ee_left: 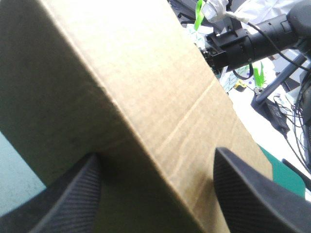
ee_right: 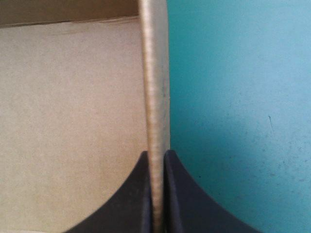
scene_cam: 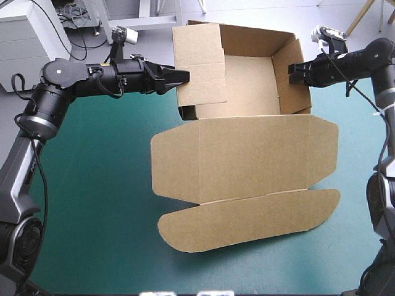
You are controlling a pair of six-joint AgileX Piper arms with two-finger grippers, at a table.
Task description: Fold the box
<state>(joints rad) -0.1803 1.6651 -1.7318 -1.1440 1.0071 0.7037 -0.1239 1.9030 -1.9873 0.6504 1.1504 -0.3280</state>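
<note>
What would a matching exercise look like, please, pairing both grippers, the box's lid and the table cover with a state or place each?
Things:
1 left gripper
2 right gripper
3 lid
4 teal-green cover

States or places:
A lying flat, nearest the robot
B shut on the right wall of the box
C open, the left wall between its fingers
D spread underneath the box

Pairs: 1-C, 2-B, 3-A, 4-D

Legible text, labels, brands, numbers, signs: none in any view. The box [scene_cam: 247, 154] shows plain brown board, unprinted on every visible face.
</note>
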